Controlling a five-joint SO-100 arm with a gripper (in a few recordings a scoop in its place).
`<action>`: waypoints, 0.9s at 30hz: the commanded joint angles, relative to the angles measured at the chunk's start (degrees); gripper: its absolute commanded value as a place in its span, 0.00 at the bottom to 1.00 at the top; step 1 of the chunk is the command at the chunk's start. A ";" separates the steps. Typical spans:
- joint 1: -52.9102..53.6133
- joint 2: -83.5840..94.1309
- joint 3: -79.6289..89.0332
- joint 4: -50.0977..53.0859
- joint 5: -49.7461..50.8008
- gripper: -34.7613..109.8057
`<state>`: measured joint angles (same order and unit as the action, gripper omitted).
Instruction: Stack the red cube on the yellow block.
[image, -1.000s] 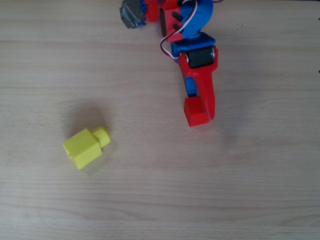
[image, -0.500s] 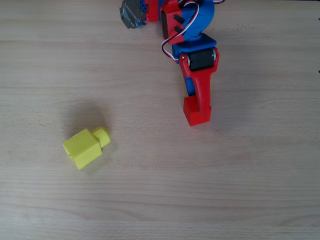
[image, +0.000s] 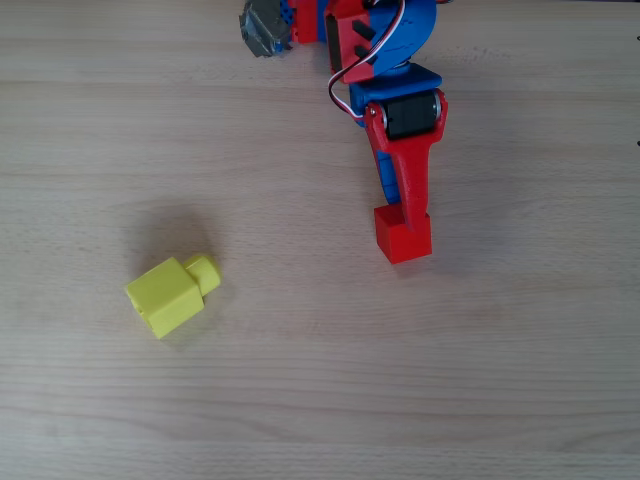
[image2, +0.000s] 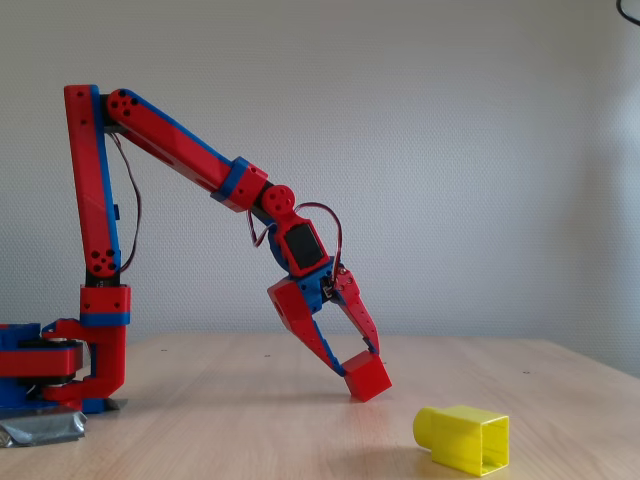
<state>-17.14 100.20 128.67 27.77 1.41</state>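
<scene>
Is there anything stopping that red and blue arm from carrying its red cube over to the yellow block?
Probably not. The gripper holds the red cube, and only bare table lies between it and the yellow block. The block lies on its side, stud sideways, which may make stacking awkward.

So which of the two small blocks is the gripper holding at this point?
The red cube, pinched tilted at the tips of the gripper. The yellow block lies apart on its side on the table, stud sideways, untouched.

Arm (image2: 180, 150) stretched low, fingers (image2: 362, 322) clamped shut
</scene>
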 joint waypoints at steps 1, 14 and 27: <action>-0.18 1.32 -0.97 1.85 0.53 0.24; 4.22 8.96 -5.71 10.28 -2.90 0.24; 11.25 9.05 -31.03 26.28 -4.13 0.24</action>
<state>-7.65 108.90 103.54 53.09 -1.41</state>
